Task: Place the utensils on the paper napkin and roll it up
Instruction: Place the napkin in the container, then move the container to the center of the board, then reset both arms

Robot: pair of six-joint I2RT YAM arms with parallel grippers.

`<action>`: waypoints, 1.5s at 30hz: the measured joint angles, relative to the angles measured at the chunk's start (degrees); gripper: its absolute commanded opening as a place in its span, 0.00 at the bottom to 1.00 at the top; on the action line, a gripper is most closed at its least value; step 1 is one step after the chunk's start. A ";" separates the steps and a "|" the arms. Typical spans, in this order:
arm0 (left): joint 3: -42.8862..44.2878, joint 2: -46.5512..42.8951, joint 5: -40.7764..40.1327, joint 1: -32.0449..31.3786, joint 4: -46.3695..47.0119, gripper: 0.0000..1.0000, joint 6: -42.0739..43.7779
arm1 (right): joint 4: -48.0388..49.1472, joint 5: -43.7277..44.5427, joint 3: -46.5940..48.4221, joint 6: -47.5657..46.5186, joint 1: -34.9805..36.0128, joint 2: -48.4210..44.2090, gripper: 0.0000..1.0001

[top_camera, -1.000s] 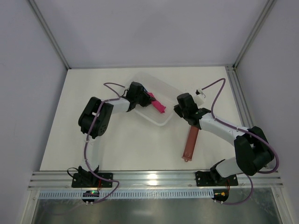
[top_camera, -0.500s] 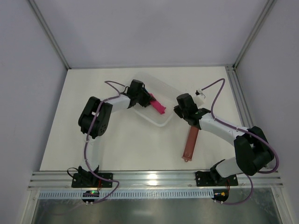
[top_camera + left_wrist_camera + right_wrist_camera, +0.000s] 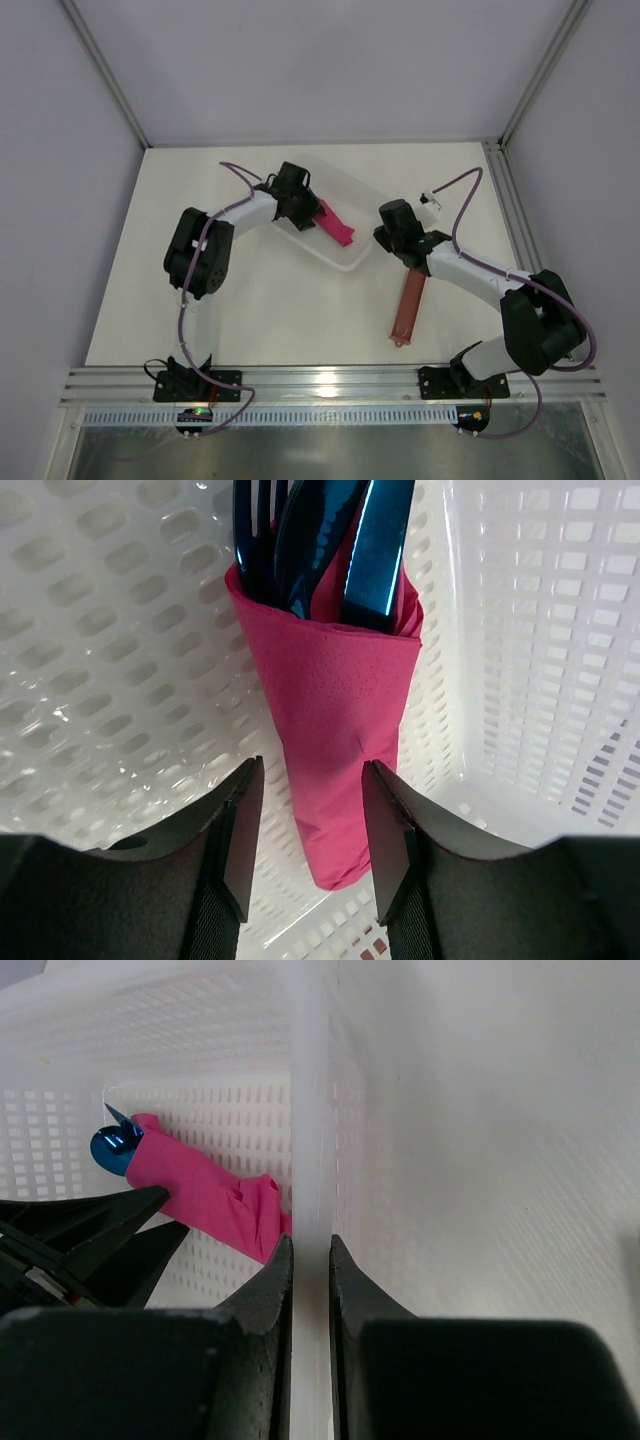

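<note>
One bench [image 3: 300, 320] carried two robot arms [image 3: 205, 250], one white mesh basket [image 3: 352, 260] and one flat reddish-brown sleeve [image 3: 408, 305]. There were two pincers, the left pincer [image 3: 312, 775] and the right pincer [image 3: 310, 1242], each with two fingers. There was one rolled magenta paper napkin [image 3: 340, 710], and three blue utensils [image 3: 380, 550] seemed to show at its open end, though overlap left that count uncertain.

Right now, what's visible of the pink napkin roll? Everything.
Magenta-pink paper napkin, finely dimpled, rolled into a tapering cone. Glossy blue plastic utensils stick out of its wide end. It lies on the floor of the white mesh plastic basket, beside one wall. The open left hand straddles its narrow end.
</note>
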 measured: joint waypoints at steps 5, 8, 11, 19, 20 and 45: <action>0.57 -1.99 -0.02 0.00 -1.75 0.53 1.53 | 0.09 -0.04 0.00 -0.07 -2.16 0.22 0.04; 0.50 -3.72 1.20 0.00 -0.44 0.54 2.51 | 0.17 -0.13 0.00 -0.26 -5.09 0.22 0.04; 0.35 -6.14 3.26 -0.07 2.86 0.55 3.39 | 0.98 -1.27 -0.31 -1.14 -9.14 0.17 0.04; -3.02 -16.76 7.65 -0.55 5.27 0.58 8.24 | 3.04 -0.68 -3.74 -2.93 -20.96 -2.60 0.04; -4.31 -18.34 7.93 -0.72 5.81 0.58 8.87 | 3.06 -0.26 -4.52 -3.30 -22.12 -3.52 0.04; -22.29 -55.84 10.73 -1.51 -2.43 1.00 22.97 | -18.91 -9.38 6.69 -24.72 -25.92 -23.10 1.00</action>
